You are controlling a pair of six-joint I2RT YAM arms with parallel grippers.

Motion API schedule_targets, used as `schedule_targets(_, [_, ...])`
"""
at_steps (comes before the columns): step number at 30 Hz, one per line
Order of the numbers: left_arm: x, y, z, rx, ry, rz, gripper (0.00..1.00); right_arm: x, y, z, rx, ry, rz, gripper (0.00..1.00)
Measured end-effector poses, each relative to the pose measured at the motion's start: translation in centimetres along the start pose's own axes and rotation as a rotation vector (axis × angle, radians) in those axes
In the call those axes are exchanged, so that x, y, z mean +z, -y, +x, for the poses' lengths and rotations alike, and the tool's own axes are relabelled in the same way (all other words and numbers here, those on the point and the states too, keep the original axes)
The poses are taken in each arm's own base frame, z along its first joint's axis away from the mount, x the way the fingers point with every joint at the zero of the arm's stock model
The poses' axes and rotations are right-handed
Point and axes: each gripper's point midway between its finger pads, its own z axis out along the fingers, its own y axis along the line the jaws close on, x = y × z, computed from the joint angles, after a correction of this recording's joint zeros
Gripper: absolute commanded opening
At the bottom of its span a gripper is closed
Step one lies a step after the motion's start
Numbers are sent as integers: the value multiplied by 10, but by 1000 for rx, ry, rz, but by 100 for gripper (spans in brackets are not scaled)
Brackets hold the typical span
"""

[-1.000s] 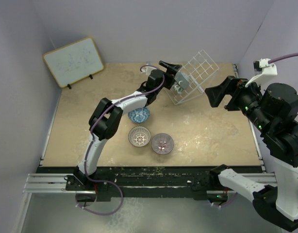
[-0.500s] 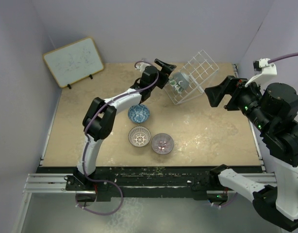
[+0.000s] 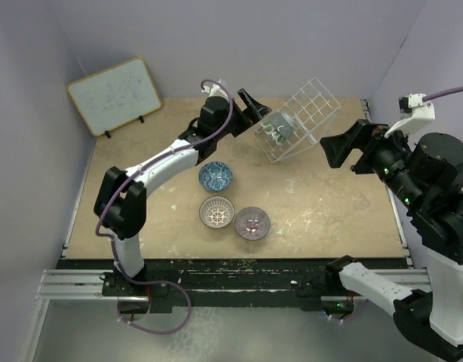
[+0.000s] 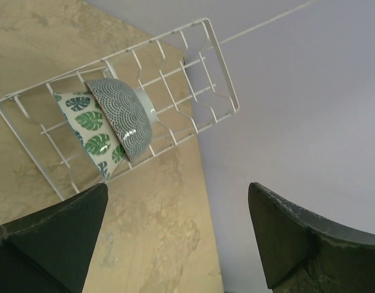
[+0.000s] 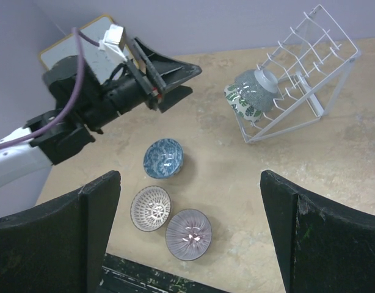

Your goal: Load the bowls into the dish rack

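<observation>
Now, left claw (image 4: 176, 192) spread empty near dish rack (image 3: 305, 113) (grey bowl (image 4: 124, 116) and leafy bowl (image 4: 88, 125) inside), right claw (image 5: 190, 177) spread too.

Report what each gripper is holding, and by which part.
Nothing is held. The left gripper stands open and empty, facing the dish rack. The right gripper is open and empty above the table.

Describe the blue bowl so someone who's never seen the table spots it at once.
Find the white wire dish rack at the far side. Of three loose bowls before it, the blue bowl sits nearest the rack. It alone is blue; the brown-white lattice bowl and pinkish-purple bowl sit side by side, farther from it.
</observation>
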Motion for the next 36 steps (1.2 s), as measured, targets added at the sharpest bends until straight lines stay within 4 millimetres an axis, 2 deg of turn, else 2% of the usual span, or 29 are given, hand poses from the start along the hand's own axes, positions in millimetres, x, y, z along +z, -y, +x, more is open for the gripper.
schedule_targets(2, [-21,14,1,70,-28,25,99,-2,0,-1,3,5,-2,98])
schedule_targets(4, [-39,19,5,124,-50,33,99,-4,0,-1,6,9,-3,98])
schedule_targets(7, [-67,15,28,211,-100,6,99,-5,0,-2,14,12,-5,97])
schedule_targets(9, [-83,8,56,274,-151,-26,99,-5,-1,-2,20,12,-5,97])
schedule_targets(14, [-120,-2,151,434,-324,-86,99,-5,-2,0,31,6,-9,97])
schedule_targets(17, [-149,-8,202,543,-409,-128,90,-5,-4,0,39,2,-18,97])
schedule_targets(21, [-181,-15,245,668,-473,-164,87,-5,-5,1,46,-2,-26,97])
schedule_targets(27, [-196,-54,276,824,-504,-296,78,-6,-6,1,54,-3,-27,97])
schedule_targets(28, [-196,-61,277,843,-504,-317,77,-6,-6,1,55,-3,-27,97])
schedule_targets(34, [-190,-94,276,942,-479,-429,50,-8,-6,1,57,1,-29,97])
schedule_targets(36, [-188,-98,276,962,-472,-444,47,-9,-6,1,57,3,-29,97])
